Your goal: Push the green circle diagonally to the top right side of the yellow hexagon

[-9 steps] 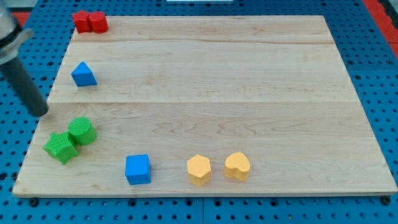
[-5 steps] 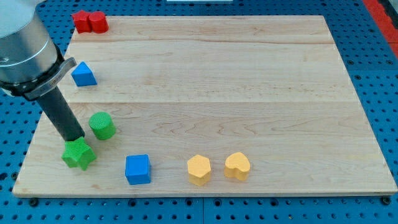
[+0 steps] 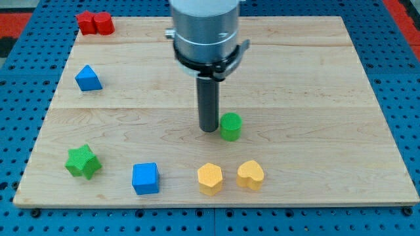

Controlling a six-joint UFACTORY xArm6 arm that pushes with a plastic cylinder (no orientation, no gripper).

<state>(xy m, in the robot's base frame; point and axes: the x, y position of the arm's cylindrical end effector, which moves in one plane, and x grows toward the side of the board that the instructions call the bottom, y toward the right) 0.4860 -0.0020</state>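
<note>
Tip (image 3: 209, 130) sitting right against the green circle's (image 3: 230, 126) left side, just a rod, nothing gripped. Resting on the wooden board (image 3: 295, 78) over blue pegboard (image 3: 13, 131). Circle standing on the board behind the yellow hexagon (image 3: 210, 178), slightly right.

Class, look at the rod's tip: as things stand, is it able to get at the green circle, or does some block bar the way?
Probably yes: my tip sits right against the green circle on its left, no block between them.
</note>
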